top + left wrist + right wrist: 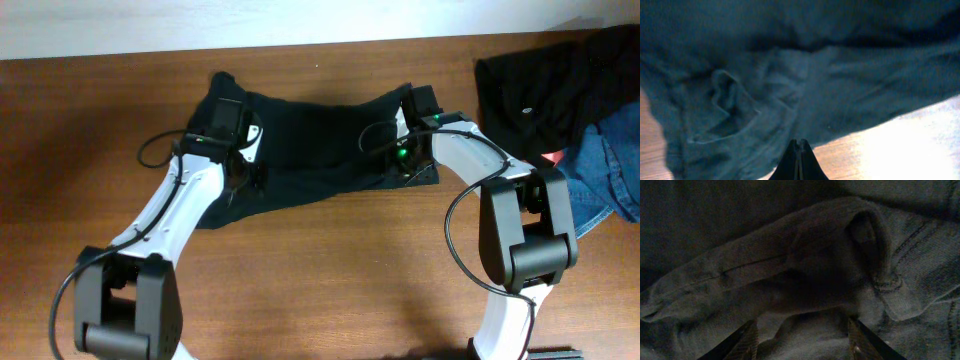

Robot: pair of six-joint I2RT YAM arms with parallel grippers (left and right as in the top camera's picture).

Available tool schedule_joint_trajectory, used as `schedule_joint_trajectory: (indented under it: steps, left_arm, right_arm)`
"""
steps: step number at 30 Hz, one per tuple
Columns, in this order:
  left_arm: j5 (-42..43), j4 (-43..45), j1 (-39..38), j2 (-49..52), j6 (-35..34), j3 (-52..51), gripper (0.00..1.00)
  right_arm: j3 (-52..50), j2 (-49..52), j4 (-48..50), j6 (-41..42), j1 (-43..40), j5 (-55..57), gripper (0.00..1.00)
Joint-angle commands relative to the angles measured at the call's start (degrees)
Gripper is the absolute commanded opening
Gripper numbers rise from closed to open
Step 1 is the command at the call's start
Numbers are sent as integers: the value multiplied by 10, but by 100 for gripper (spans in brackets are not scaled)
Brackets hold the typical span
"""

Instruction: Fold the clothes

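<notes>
Grasp stage: the black T-shirt (320, 140) lies crumpled on the bench (330, 290), left end effector (799, 150) pressed together and empty above it, right end effector (802, 341) spread astride bunched cloth — next, clamp there, then lift together.

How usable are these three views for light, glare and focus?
Overhead: evenly lit and sharp, though the black T-shirt shows little detail. Left wrist: soft and bluish, the table blown out by glare. Right wrist: very dark and grainy, yet seams in the fabric can be read.
</notes>
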Motion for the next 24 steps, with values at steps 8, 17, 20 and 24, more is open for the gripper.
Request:
schedule_joint_trajectory:
  steps: [8,17,20,24]
  left_arm:
    - [-48,-9,0,46,-6,-8,1]
    - [-47,-11,0,67,-6,-8,1]
    - [-53,-7,0,78,-6,-8,1]
    - [-68,6,1,99,-6,-8,1]
  right_arm:
    - [-27,45,5,-5,-5,38,55]
    - [-27,45,6,-4,-5,38,55]
    - [-27,45,6,-5,-5,38,55]
    - [-27,45,6,-5,-5,39,55]
